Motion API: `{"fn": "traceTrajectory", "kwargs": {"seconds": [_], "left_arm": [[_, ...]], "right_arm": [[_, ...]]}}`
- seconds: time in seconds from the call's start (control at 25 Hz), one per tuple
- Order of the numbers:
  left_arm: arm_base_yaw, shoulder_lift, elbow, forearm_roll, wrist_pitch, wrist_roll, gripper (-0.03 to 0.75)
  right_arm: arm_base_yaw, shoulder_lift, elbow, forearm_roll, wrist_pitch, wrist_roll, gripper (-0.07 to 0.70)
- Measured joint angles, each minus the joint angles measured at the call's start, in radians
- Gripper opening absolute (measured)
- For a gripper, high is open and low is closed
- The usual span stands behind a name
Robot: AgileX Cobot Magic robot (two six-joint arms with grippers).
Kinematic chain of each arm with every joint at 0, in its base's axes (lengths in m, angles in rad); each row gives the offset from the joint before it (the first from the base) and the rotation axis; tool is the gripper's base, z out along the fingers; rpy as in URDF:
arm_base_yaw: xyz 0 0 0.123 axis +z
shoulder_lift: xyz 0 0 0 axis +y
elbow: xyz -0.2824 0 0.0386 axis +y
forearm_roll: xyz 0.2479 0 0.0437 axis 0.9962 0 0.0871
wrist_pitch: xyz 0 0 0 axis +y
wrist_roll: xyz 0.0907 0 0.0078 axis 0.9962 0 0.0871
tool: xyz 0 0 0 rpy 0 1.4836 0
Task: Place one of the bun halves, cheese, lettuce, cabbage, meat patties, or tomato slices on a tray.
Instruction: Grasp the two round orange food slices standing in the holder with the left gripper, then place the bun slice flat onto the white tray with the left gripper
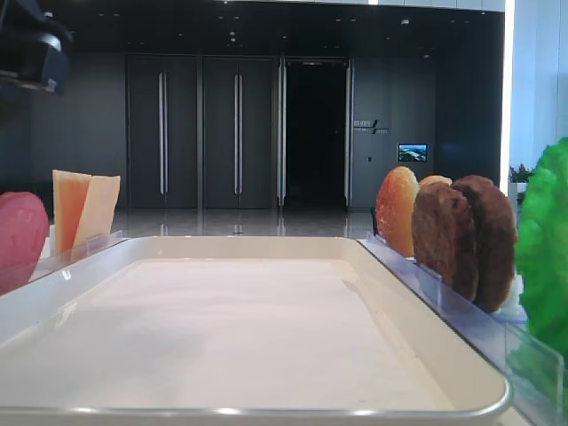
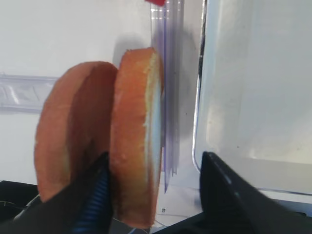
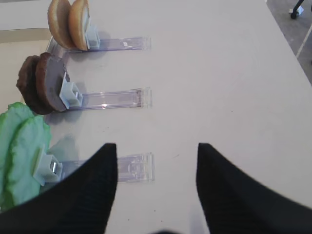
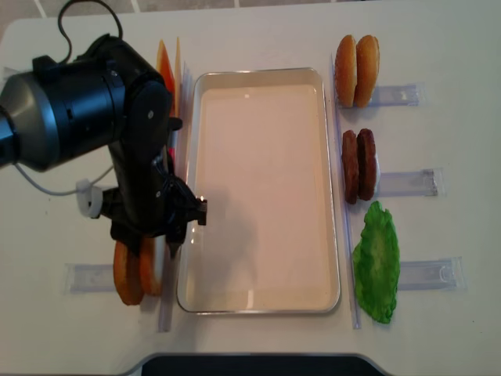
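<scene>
Golden-brown bun half (image 2: 136,141) stands between the left end effector (image 2: 153,195) fingers, grip unconfirmed; closing off-centre could topple it against the cream rectangular tray (image 2: 200,122) rim.

This looks like a robot test setup in the lobby of an office-type building, not a real kitchen. Behind the white desk (image 4: 258,31) stand tall dark double doors (image 1: 200,133) with long steel handles, a glossy floor (image 1: 240,224) and a small lit wall screen (image 1: 412,152). On the desk, model burger parts sit upright in clear racks (image 3: 109,100) beside a tray (image 4: 258,301)
</scene>
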Motion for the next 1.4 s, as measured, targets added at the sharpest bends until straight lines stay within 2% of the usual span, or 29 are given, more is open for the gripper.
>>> {"fn": "traceTrajectory", "kwargs": {"seconds": [0.24,0.36,0.84,1.2,1.28,1.4], "left_arm": [[0.0,0.002,0.0,0.008,0.004,0.007,0.191],[0.0,0.003,0.0,0.012,0.008,0.01,0.138],[-0.02,-0.025,0.0,-0.001,0.015,0.01,0.13],[-0.039,-0.24,0.0,-0.076,0.023,0.011,0.129],[-0.039,-0.296,0.0,-0.083,0.011,0.011,0.129],[-0.039,-0.382,0.003,-0.105,-0.038,0.011,0.129]], "right_arm": [[0.0,0.0,0.0,0.0,0.0,0.0,0.382],[0.0,0.0,0.0,0.0,0.0,0.0,0.382],[0.0,0.0,0.0,0.0,0.0,0.0,0.382],[0.0,0.0,0.0,0.0,0.0,0.0,0.382],[0.0,0.0,0.0,0.0,0.0,0.0,0.382],[0.0,0.0,0.0,0.0,0.0,0.0,0.382]]}}
